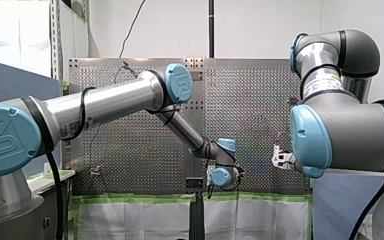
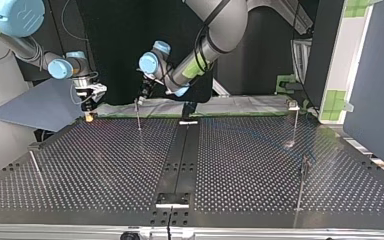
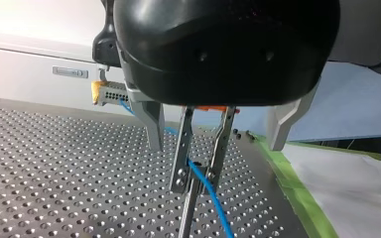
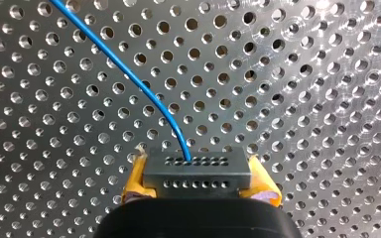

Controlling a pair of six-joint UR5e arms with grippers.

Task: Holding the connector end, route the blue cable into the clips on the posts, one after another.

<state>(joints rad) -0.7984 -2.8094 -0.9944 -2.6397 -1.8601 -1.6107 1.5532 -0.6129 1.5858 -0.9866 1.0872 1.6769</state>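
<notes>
In the right wrist view my right gripper (image 4: 197,184) is shut with its yellow pads on the grey connector block (image 4: 197,170). The blue cable (image 4: 129,74) leaves the block and curves away over the perforated plate. In the left wrist view my left gripper (image 3: 215,148) stands open, its fingers on either side of a metal clip (image 3: 201,148) on a post. The blue cable (image 3: 206,181) runs between the clip's two prongs. Beyond the clip, the connector (image 3: 111,92) shows in the other gripper. In the top view that post (image 2: 139,116) stands at the far edge, under my left gripper (image 2: 141,98).
Three more thin posts stand on the perforated table: one at the top view's left (image 2: 35,168), one at the far right (image 2: 295,125) and one at the near right (image 2: 302,186). A black rail (image 2: 180,160) runs down the middle. Green tape (image 3: 290,188) lines the table's edge.
</notes>
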